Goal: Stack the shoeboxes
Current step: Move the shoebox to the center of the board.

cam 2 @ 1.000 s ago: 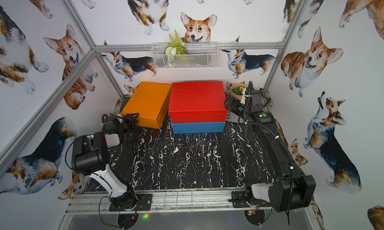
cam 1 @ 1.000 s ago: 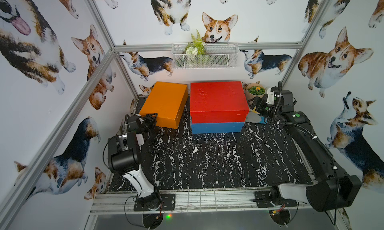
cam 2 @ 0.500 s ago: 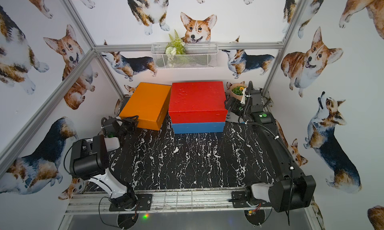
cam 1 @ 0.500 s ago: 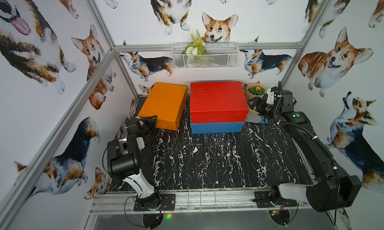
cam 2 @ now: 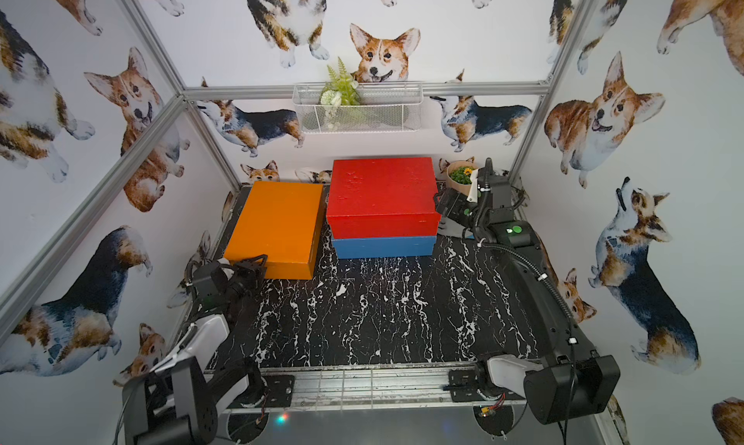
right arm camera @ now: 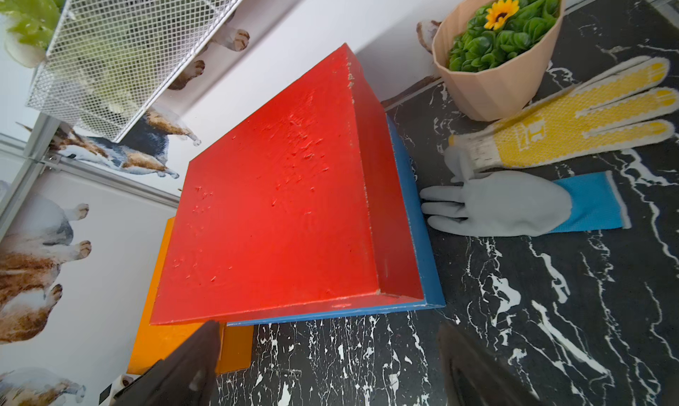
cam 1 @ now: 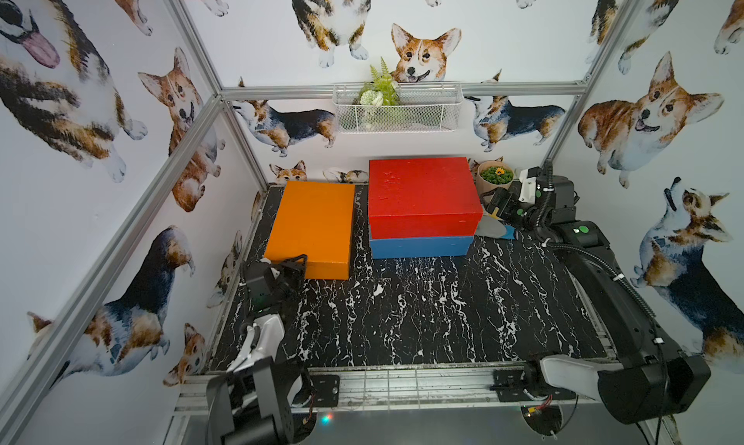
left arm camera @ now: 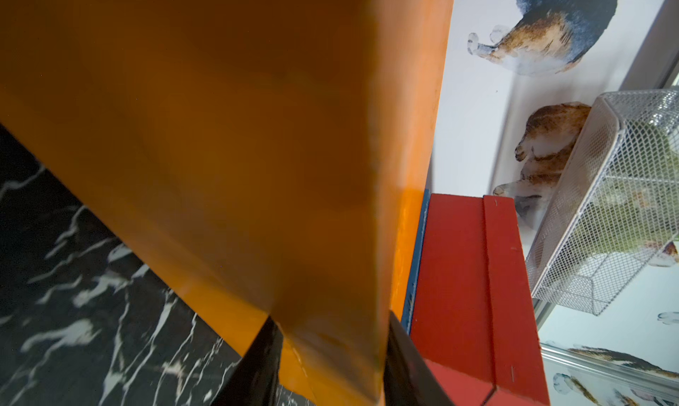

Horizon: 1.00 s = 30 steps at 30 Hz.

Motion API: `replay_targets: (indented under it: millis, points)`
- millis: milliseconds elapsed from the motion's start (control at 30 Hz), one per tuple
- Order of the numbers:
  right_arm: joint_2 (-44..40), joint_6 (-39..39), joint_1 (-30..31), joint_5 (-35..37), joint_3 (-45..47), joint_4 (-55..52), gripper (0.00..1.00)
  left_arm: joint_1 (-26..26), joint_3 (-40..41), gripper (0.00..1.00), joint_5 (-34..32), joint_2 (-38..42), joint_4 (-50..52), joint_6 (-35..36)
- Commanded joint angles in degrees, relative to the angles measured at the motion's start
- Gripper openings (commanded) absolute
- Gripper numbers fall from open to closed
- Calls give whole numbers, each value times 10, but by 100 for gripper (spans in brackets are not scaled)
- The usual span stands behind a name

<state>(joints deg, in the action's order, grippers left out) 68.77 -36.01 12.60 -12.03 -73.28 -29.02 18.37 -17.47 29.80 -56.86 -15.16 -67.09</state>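
The left gripper (cam 1: pixel 296 266) is clamped on the near left corner of the orange shoebox (cam 1: pixel 312 221). In the wrist view its dark fingers (left arm camera: pixel 262 360) pinch the box from either side, though whether that corner is clear of the table (cam 1: pixel 422 314) is hard to judge. The orange box lies at the back left, just beside the stack, where the red shoebox (cam 1: pixel 418 193) sits on top of the blue shoebox (cam 1: pixel 420 246). At the stack's right end the right gripper (right arm camera: pixel 329 343) hovers, jaws spread wide and holding nothing, near a grey glove (right arm camera: pixel 507 202).
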Motion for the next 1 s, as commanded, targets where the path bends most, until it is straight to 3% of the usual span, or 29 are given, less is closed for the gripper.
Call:
replay_targets:
  millis: [0,233,300,433,567,767,900,967]
  points:
    - [-16,2,34,20,-4,-20,93,6,19,44,-24,84,190,34]
    - [-36,2,116,62,-14,-33,93,11,23,48,-17,191,318,42]
    - [-35,8,154,88,-22,-40,93,12,26,58,-17,217,348,37]
    - [-36,11,209,124,-32,-51,93,13,-2,89,-35,263,448,49]
    - [-42,13,244,144,-30,-56,93,15,-110,93,-76,278,565,104]
    - [-64,7,310,168,-7,-46,92,16,-304,100,-109,229,645,158]
    - [-60,-2,386,207,19,-22,92,15,-396,100,-68,140,585,186]
    - [-50,-5,426,231,31,-8,91,9,-458,100,-38,55,550,205]
